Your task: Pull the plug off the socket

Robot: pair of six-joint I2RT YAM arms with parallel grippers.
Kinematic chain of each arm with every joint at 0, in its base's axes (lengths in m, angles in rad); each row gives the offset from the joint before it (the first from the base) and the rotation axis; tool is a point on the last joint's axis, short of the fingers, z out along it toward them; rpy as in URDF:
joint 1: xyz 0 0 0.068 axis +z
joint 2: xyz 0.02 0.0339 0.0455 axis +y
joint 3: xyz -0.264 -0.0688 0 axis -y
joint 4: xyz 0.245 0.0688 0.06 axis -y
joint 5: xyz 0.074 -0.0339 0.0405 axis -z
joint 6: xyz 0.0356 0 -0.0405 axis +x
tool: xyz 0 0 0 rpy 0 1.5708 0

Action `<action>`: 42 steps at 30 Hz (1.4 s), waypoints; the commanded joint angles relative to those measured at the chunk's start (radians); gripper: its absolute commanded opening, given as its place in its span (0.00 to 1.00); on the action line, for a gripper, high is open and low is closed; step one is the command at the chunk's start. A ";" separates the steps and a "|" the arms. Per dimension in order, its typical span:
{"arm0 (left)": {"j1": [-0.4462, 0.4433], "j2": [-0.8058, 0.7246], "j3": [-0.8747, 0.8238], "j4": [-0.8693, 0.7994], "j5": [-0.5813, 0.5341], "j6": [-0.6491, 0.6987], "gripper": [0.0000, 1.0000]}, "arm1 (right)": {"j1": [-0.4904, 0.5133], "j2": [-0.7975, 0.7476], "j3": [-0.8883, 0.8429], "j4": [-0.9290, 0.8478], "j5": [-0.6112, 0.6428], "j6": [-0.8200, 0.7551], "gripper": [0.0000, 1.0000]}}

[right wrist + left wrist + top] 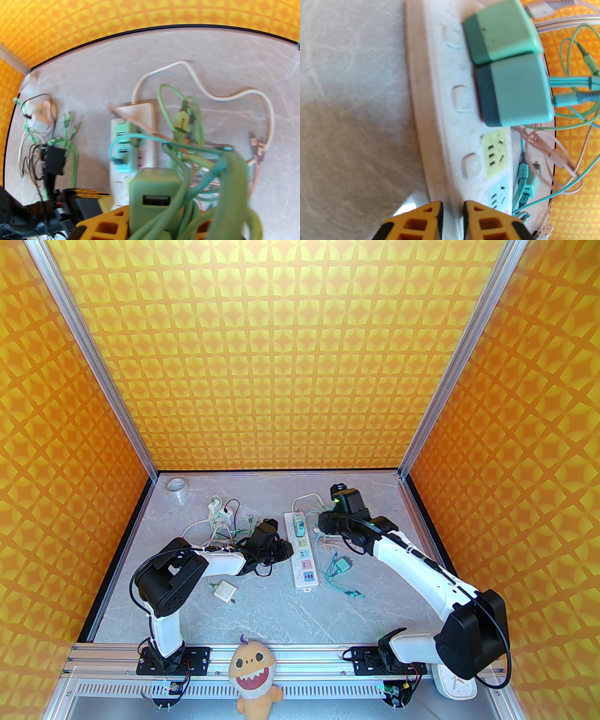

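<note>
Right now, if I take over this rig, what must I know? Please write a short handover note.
Left gripper: fingers nearly together over the edge of the long white power strip with pastel outlets; grip unconfirmed.
Right gripper: shut on a pale green square USB plug, held beside the strip.
Done: that plug looks pulled off.
Left: set it down; a mint square plug and a blue-grey square plug are seated in the strip.

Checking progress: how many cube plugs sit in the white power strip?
2: a mint-green cube plug near the far end of the long white power strip, a blue-grey cube plug next to it.
</note>
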State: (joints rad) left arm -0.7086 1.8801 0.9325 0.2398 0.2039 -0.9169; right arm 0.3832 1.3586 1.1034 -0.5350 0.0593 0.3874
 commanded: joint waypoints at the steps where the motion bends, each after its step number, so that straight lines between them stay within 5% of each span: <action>1: 0.020 -0.020 -0.035 -0.121 -0.053 0.029 0.22 | -0.031 -0.041 -0.013 0.003 0.029 -0.011 0.32; 18: 0.044 -0.155 -0.062 -0.194 -0.084 0.079 0.24 | -0.189 -0.097 -0.029 -0.025 0.035 -0.013 0.33; 31: 0.043 -0.501 -0.096 -0.329 -0.181 0.201 0.42 | -0.356 -0.096 -0.100 -0.024 0.080 0.047 0.33; 42: 0.044 -0.650 -0.168 -0.341 -0.211 0.218 0.49 | -0.402 -0.029 -0.114 0.027 -0.153 0.027 0.35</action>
State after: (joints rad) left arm -0.6727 1.2476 0.7868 -0.0761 0.0200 -0.7231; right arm -0.0154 1.3083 0.9878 -0.5510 -0.0032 0.4175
